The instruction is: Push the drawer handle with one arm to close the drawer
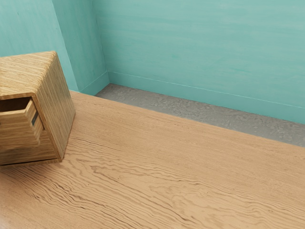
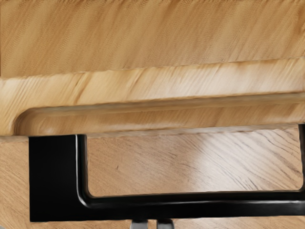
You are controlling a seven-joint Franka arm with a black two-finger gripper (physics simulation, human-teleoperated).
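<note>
Nearest the camera: ends of the claw, grey, just outside the outer bar of the drawer's handle. Claw state: cannot tell from these views whether it is apart, together or clamped. Contact with the handle: cannot tell.

Handle: glossy black, squared loop, flat broad bars, rounded inner corners. Stands out from the drawer's front; wood grain seen through its opening.

Drawer: pulled out, dark hollow visible behind its front. Wood yellow-brown, streaked grain.

Cabinet: around and behind the drawer, at the exterior view's left. Same streaked wood, rounded top edges, upright.

Counter: beneath the drawer and cabinet, extending well out to one side of the drawer. Light brown, wavy darker grain.

Past the counter, well apart from the drawer: strip of mottled grey floor, then turquoise wall with matching skirting.
</note>
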